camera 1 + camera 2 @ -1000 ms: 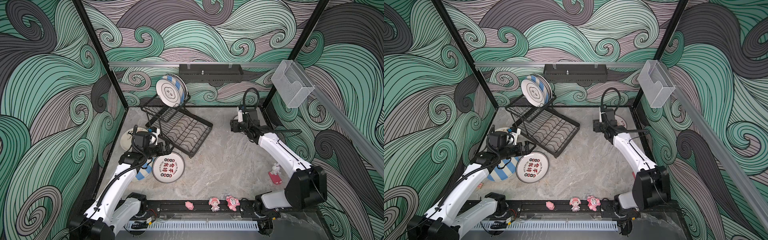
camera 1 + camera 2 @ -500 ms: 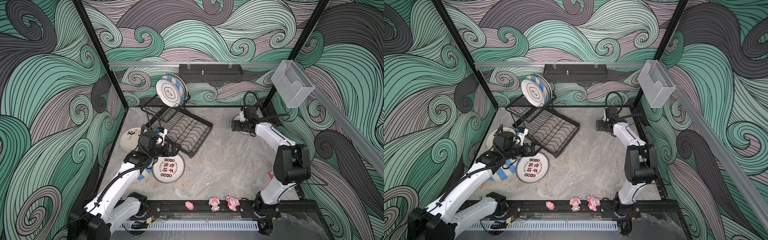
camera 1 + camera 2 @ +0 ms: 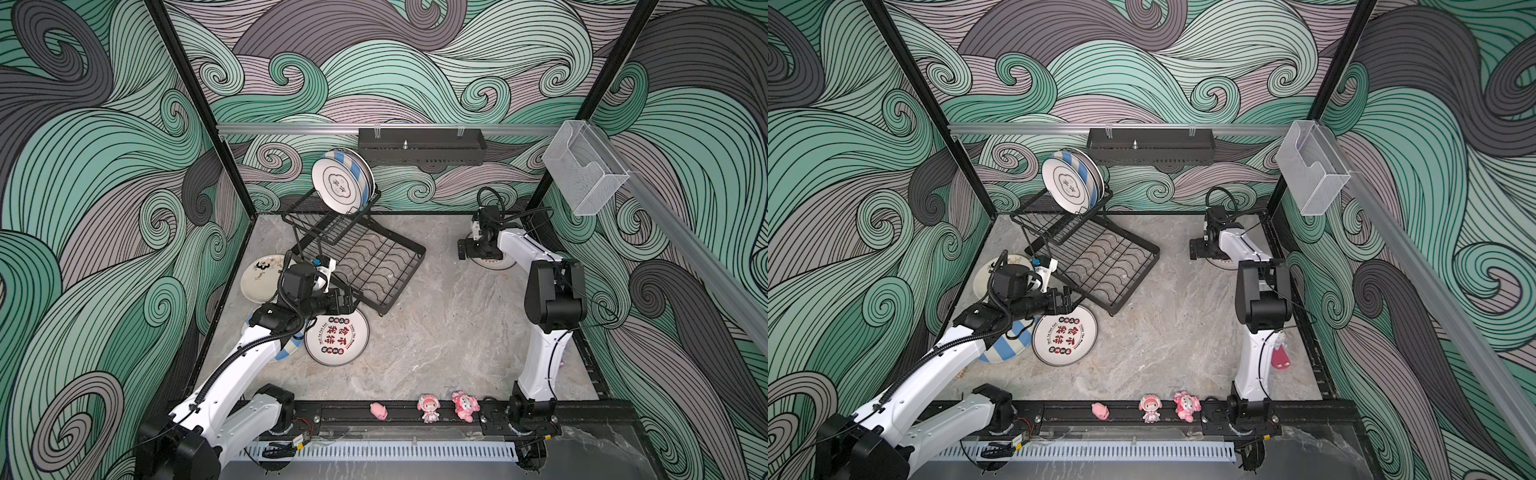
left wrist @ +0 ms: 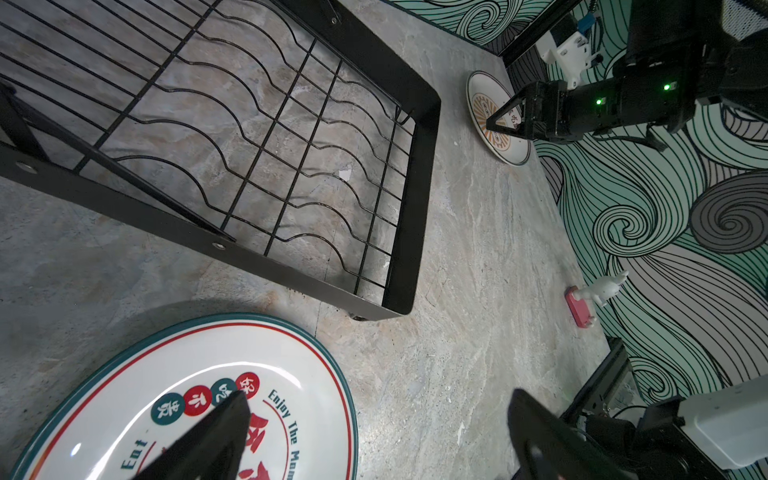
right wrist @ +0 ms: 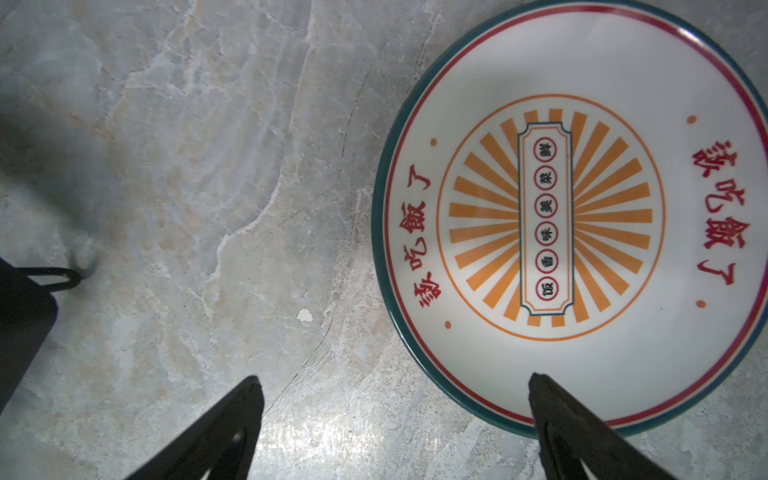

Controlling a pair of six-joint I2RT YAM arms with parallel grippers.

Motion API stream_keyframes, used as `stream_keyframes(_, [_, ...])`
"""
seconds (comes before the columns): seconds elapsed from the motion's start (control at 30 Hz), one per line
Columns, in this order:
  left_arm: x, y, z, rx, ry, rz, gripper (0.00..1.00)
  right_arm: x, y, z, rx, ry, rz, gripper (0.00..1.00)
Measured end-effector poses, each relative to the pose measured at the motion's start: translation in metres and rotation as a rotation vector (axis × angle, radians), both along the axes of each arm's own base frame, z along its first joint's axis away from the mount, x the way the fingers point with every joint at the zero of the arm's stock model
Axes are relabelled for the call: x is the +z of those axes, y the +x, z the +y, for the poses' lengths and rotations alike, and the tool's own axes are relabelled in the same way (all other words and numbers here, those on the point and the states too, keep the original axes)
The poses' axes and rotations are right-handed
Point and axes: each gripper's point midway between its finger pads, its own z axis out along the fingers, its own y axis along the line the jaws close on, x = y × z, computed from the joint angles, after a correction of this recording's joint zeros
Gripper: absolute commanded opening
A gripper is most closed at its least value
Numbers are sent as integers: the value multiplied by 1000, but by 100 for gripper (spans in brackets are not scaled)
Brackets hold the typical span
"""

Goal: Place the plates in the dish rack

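Over the sunburst plate (image 5: pixel 582 232), right hand (image 5: pixel 395 378) has just spread open, empty; likely lining up a pickup for the dish rack (image 3: pixel 370 262).

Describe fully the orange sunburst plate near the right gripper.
The sunburst plate is round, glossy white, ceramic-looking, with a teal rim, a red ring, orange rays around a column of characters, and red characters on two sides. It lies flat, face up, on the marbled table, back right. The open right gripper hovers at its edge; contact unclear.
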Motion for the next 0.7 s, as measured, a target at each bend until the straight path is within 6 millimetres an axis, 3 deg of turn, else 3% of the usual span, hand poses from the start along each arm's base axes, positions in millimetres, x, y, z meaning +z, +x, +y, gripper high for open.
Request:
stream_keyframes(0.3, [-6, 1, -2, -8, 0, 20, 99, 1, 20, -1, -8, 72, -8, 100])
stream_keyframes(0.7, [-9, 2, -2, -7, 4, 32, 99, -22, 4, 11, -4, 140, 70, 100])
